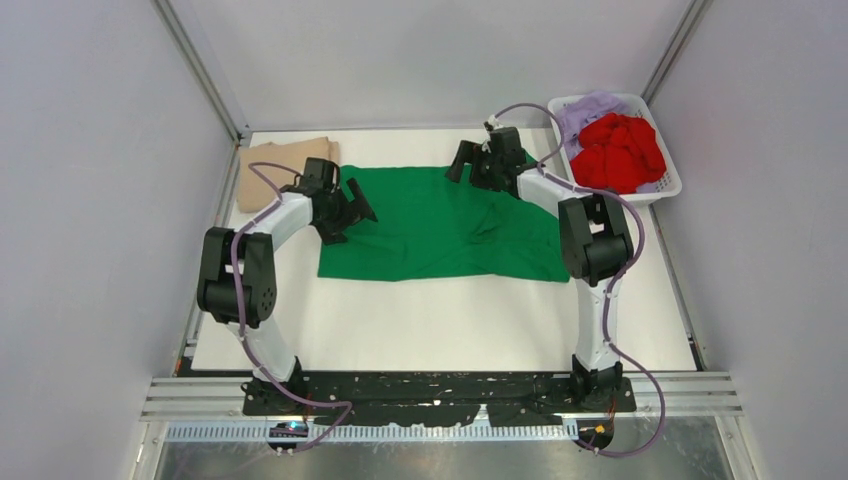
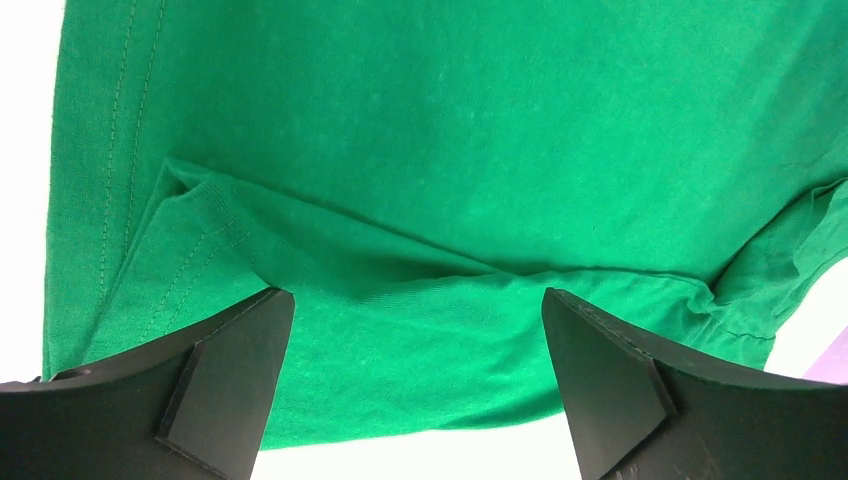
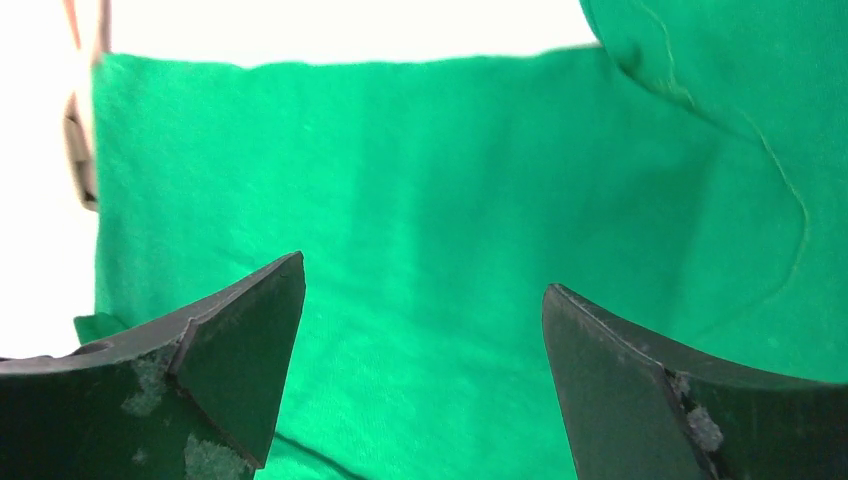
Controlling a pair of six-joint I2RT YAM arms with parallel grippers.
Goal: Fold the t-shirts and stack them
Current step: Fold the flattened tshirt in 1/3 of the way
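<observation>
A bright green t-shirt (image 1: 440, 225) lies spread on the white table, with folds and wrinkles; it fills the left wrist view (image 2: 450, 150) and the right wrist view (image 3: 450, 200). My left gripper (image 1: 352, 207) is open and empty, over the shirt's left edge. My right gripper (image 1: 468, 160) is open and empty, over the shirt's far edge. A tan t-shirt (image 1: 275, 168) lies folded at the far left. A red t-shirt (image 1: 620, 150) and a pale lavender t-shirt (image 1: 585, 108) lie bunched in the white basket (image 1: 668, 186).
The white slotted basket stands at the far right corner of the table. Metal frame posts and grey walls enclose the table. Bare white tabletop (image 1: 450, 320) lies between the green shirt and the arm bases.
</observation>
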